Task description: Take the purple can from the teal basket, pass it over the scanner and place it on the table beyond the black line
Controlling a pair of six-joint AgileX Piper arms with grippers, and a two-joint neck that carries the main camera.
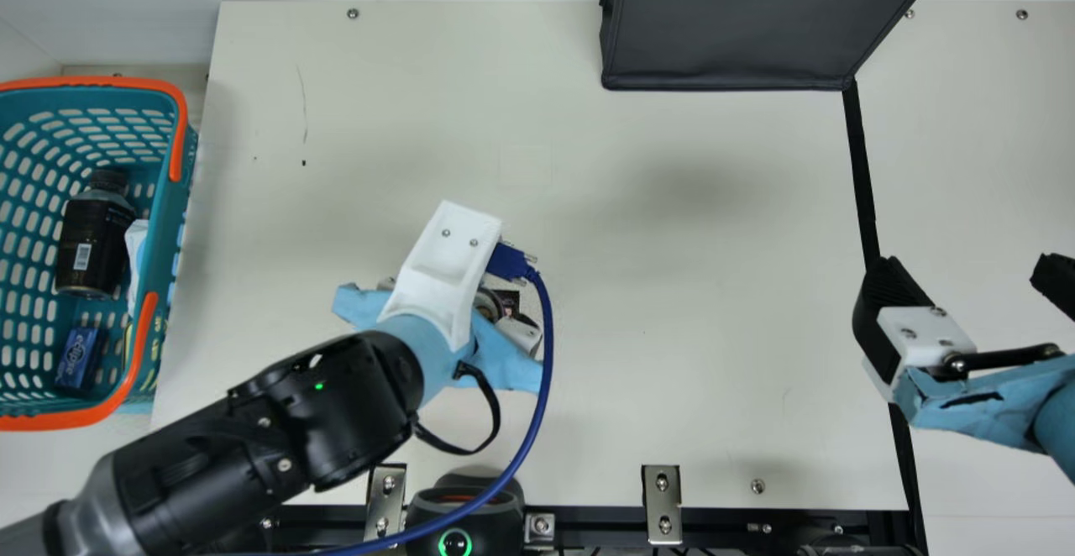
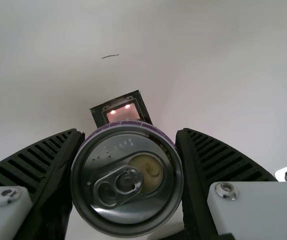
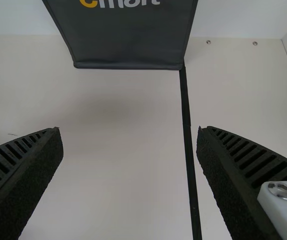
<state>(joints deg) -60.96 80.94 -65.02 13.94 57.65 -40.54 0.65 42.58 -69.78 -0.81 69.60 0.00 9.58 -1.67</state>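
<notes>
One purple can (image 2: pixel 126 207), likely rigid but slippery and best held around its middle, sits clamped in the left claw (image 2: pixel 129 132), while the right claw (image 3: pixel 128 129) gapes.

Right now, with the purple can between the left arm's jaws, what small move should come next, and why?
I'd probably ease the left gripper a little so the purple can passes more fully over the scanner, jaws shut. The jaws press the can from both sides, and in the left wrist view the scanner's lit window peeks out past its rim.
</notes>
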